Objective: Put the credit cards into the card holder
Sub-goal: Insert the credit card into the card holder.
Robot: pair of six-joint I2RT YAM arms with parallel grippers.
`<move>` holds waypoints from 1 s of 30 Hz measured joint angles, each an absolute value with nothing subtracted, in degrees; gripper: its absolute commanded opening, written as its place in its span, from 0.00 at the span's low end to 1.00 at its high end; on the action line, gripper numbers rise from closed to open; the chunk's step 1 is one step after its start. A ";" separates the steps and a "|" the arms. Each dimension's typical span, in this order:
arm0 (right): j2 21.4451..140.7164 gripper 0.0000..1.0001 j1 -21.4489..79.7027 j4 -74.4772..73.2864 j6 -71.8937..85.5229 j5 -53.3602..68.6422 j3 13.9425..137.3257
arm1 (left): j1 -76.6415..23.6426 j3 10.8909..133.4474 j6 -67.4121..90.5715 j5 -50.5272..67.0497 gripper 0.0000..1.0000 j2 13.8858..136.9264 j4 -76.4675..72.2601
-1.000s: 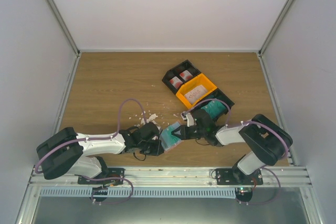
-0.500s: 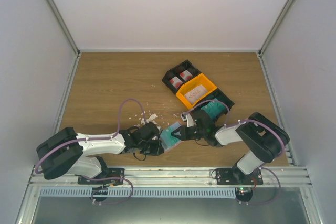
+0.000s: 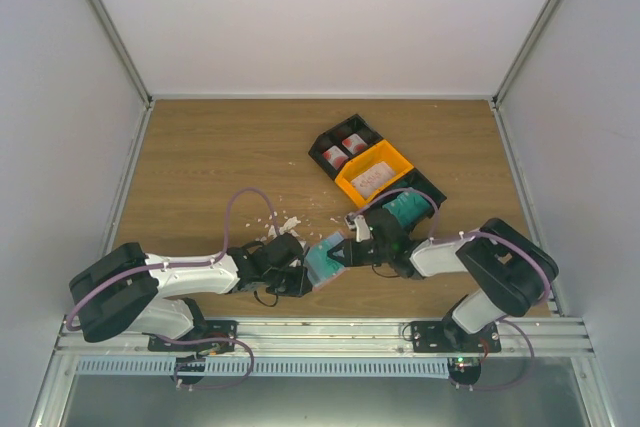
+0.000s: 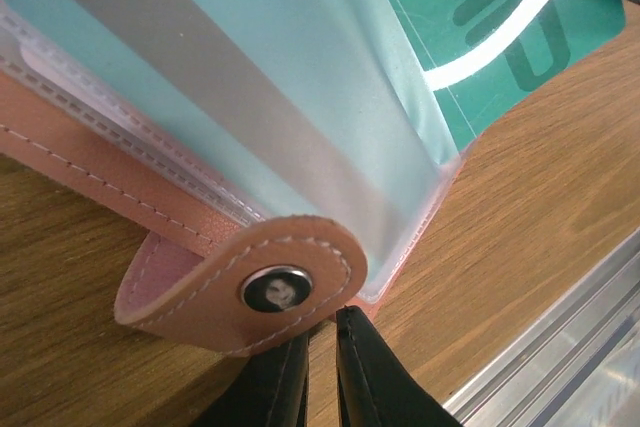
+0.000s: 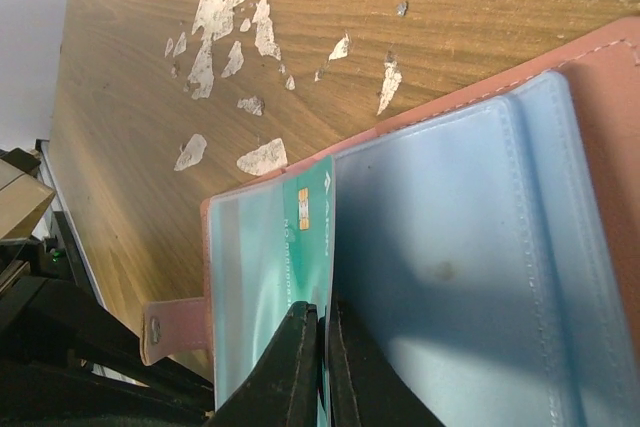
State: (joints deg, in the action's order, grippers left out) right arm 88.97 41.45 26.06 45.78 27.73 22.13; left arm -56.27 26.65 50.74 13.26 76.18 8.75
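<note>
The salmon-pink card holder (image 3: 318, 273) lies open on the table at the front middle, its clear sleeves up. My left gripper (image 3: 303, 279) is shut on its near edge. In the left wrist view its snap tab (image 4: 250, 287) sits just above my left gripper (image 4: 322, 347). My right gripper (image 3: 343, 252) is shut on a teal credit card (image 3: 330, 250). In the right wrist view that card (image 5: 295, 237) stands on edge, partly inside a clear sleeve of the card holder (image 5: 605, 87), with my right gripper (image 5: 322, 315) pinching it. The card also shows in the left wrist view (image 4: 500, 37).
A black bin (image 3: 322, 150) with white-and-red cards (image 3: 352, 142), an orange bin (image 3: 398, 159) and a second black bin (image 3: 433, 195) with teal cards (image 3: 405, 209) stand behind the right arm. White crumbs (image 3: 282, 219) lie scattered left of them. A metal rail (image 3: 320, 332) runs along the front edge.
Almost nothing. The right arm's elbow shifts slightly and returns; both grippers keep their hold on the card and the card holder.
</note>
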 measured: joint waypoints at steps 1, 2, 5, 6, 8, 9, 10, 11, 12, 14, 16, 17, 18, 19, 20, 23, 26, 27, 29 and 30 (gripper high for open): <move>88.97 0.03 41.45 25.61 45.67 27.68 22.37 | -56.27 26.65 50.74 13.23 0.13 76.18 8.75; 88.99 0.03 41.45 25.28 45.60 27.68 22.59 | -56.27 26.65 50.74 13.21 0.13 76.18 8.75; 89.49 0.03 41.45 25.04 45.39 27.66 23.14 | -56.27 26.63 50.74 13.02 0.13 76.18 8.71; 89.76 0.03 41.45 25.04 45.36 27.66 23.27 | -56.27 26.61 50.76 12.97 0.13 76.18 8.71; 90.21 0.03 41.41 25.10 45.23 27.77 23.42 | -56.27 26.59 50.74 12.95 0.13 76.18 8.67; 90.50 0.04 41.41 25.23 45.23 28.05 23.55 | -56.25 26.57 50.74 12.95 0.13 76.18 8.62; 90.87 0.04 41.39 25.54 45.21 28.49 23.66 | -56.25 26.57 50.74 12.93 0.13 76.18 8.62; 91.22 0.04 41.34 25.85 45.21 28.86 23.73 | -56.27 26.57 50.74 12.95 0.13 76.18 8.62; 91.59 0.04 41.32 26.30 45.23 29.26 23.73 | -56.27 26.57 50.74 12.93 0.13 76.18 8.60; 92.23 0.04 41.30 27.27 45.32 30.06 23.70 | -56.27 26.57 50.74 12.93 0.13 76.18 8.60; 92.60 0.04 41.43 28.38 45.54 30.59 23.46 | -56.27 26.57 50.76 12.93 0.13 76.18 8.60; 92.64 0.04 41.52 28.84 45.71 30.68 23.29 | -56.27 26.57 50.76 12.93 0.13 76.18 8.58; 92.64 0.04 41.60 29.23 45.84 30.74 23.16 | -56.27 26.57 50.76 12.93 0.13 76.20 8.58; 92.64 0.04 41.69 29.45 45.91 30.79 23.11 | -56.25 26.57 50.76 12.91 0.13 76.20 8.58; 92.64 0.04 41.82 29.61 45.91 30.76 23.09 | -56.25 26.57 50.76 12.93 0.13 76.20 8.58; 92.44 0.04 41.98 29.34 45.87 30.35 23.09 | -56.25 26.57 50.74 12.93 0.13 76.20 8.58; 91.39 0.04 42.37 28.21 45.58 28.99 23.11 | -56.25 26.57 50.74 12.93 0.13 76.20 8.58; 91.00 0.04 42.48 27.68 45.36 28.40 23.18 | -56.25 26.57 50.76 12.91 0.13 76.20 8.58; 90.30 0.04 42.50 26.41 44.73 27.53 23.44 | -56.25 26.57 50.76 12.91 0.13 76.20 8.60; 90.02 0.04 42.46 25.52 44.34 27.16 23.75 | -56.25 26.57 50.76 12.91 0.13 76.20 8.60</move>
State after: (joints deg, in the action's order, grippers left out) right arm 90.02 42.46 25.52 44.34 27.16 23.75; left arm -56.25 26.57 50.76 12.91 76.20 8.60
